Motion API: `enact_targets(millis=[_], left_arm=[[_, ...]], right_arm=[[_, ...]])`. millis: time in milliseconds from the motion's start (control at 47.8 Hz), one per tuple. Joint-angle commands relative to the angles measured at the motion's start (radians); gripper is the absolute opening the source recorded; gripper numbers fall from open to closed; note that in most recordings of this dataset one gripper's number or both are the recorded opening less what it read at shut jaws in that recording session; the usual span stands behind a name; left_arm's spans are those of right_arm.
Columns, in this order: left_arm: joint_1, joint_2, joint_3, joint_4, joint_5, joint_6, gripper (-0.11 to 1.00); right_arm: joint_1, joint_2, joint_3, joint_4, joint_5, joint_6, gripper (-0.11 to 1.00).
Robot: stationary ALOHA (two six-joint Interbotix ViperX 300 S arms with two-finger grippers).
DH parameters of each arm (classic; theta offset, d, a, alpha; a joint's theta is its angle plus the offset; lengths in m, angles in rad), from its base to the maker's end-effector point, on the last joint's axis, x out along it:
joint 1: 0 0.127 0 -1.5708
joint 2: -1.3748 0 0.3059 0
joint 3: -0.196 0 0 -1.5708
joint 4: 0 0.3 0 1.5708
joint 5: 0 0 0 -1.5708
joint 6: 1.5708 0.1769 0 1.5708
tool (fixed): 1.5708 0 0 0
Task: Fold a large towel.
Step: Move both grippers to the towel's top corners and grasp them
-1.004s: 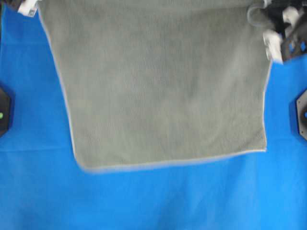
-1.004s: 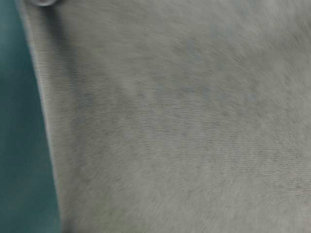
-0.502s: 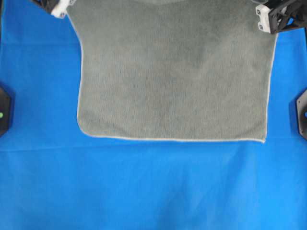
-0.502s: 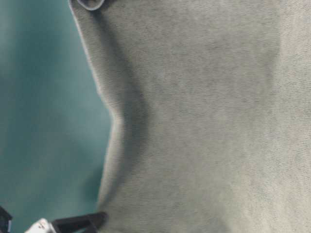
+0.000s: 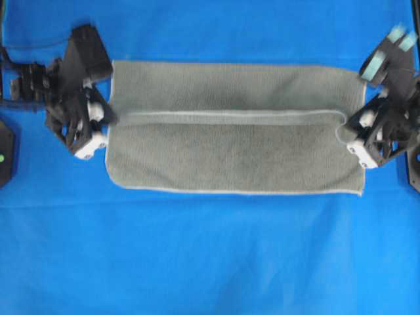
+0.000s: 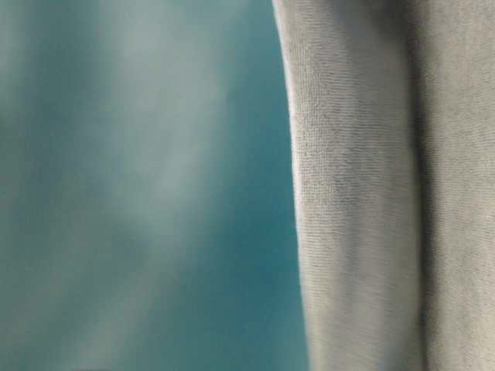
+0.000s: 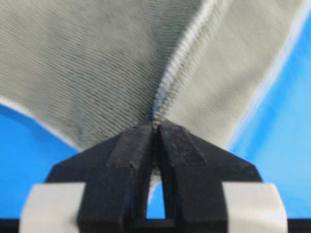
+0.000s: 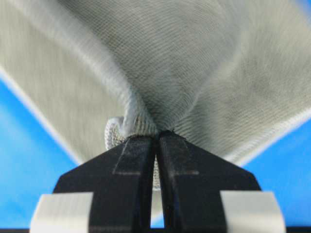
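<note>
overhead: straight down, far | table-level: close, blurred | wrists: close along jaws | shared: towel (image 5: 236, 128)

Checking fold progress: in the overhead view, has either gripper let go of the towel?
No: the left gripper and the right gripper are each shut on a corner of the towel's folded-over hem.

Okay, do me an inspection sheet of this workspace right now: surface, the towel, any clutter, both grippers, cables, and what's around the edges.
Surface: blue sheet, a few soft creases, covers the table.
Job's things: towel lies folded over itself, a pale hem running across its middle; bottom edge flat.
Clutter: nothing seen.
Grippers: left gripper shut on the towel's hem at the left end; right gripper shut on a bunched fold at the right end.
Cables: dark wiring by the left arm at the picture's edge.
Surroundings: black fixtures at both side edges; table-level view blurred, mostly sheet.
</note>
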Motion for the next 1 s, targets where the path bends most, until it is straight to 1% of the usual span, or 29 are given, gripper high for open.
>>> enact_targets(millis=[0, 63, 126, 230, 356, 481, 628, 649, 691, 774, 816, 858, 900, 921, 963, 983], left_arm=[[-0.048, 0.009, 0.038, 0.002, -0.074, -0.035, 0.01], [-0.089, 0.035, 0.077, 0.002, -0.143, -0.067, 0.01], [-0.115, 0.063, 0.100, 0.002, -0.202, -0.081, 0.01], [-0.138, 0.114, 0.117, 0.002, -0.265, -0.089, 0.01], [-0.161, 0.178, 0.098, 0.002, -0.278, -0.089, 0.01], [-0.199, 0.212, 0.069, 0.003, -0.278, -0.080, 0.01], [-0.213, 0.218, 0.058, 0.003, -0.276, -0.081, 0.03], [-0.213, 0.215, 0.060, 0.003, -0.273, -0.084, 0.05], [-0.213, 0.210, 0.058, 0.003, -0.267, -0.084, 0.13], [-0.213, 0.190, 0.055, 0.003, -0.238, -0.084, 0.36], [-0.213, 0.173, 0.051, 0.003, -0.219, -0.078, 0.50], [-0.215, 0.152, 0.044, 0.003, -0.196, -0.072, 0.62], [-0.216, 0.123, 0.035, 0.006, -0.161, -0.064, 0.73], [-0.216, 0.109, 0.032, 0.008, -0.146, -0.063, 0.76], [-0.215, 0.081, 0.025, 0.011, -0.117, -0.057, 0.82], [-0.210, 0.069, 0.021, 0.012, -0.103, -0.051, 0.82]], right_arm=[[0.038, 0.048, 0.026, 0.057, -0.046, 0.002, 0.01], [0.058, 0.083, 0.046, 0.080, -0.084, 0.002, 0.01], [0.074, 0.118, 0.061, 0.100, -0.126, 0.002, 0.01], [0.092, 0.175, 0.067, 0.114, -0.173, 0.003, 0.01], [0.120, 0.218, 0.058, 0.132, -0.193, 0.002, 0.01], [0.169, 0.241, 0.044, 0.144, -0.193, 0.002, 0.01], [0.173, 0.244, 0.043, 0.144, -0.193, 0.003, 0.02], [0.173, 0.245, 0.041, 0.144, -0.192, 0.003, 0.04], [0.173, 0.244, 0.038, 0.141, -0.189, 0.003, 0.13], [0.175, 0.239, 0.023, 0.138, -0.176, 0.002, 0.39], [0.179, 0.230, 0.005, 0.130, -0.155, -0.003, 0.53], [0.184, 0.218, -0.012, 0.123, -0.127, -0.003, 0.62], [0.190, 0.201, -0.034, 0.110, -0.087, -0.003, 0.68], [0.192, 0.190, -0.043, 0.104, -0.069, -0.003, 0.68], [0.195, 0.172, -0.064, 0.087, -0.028, -0.003, 0.66], [0.196, 0.161, -0.077, 0.080, -0.006, -0.003, 0.65]])
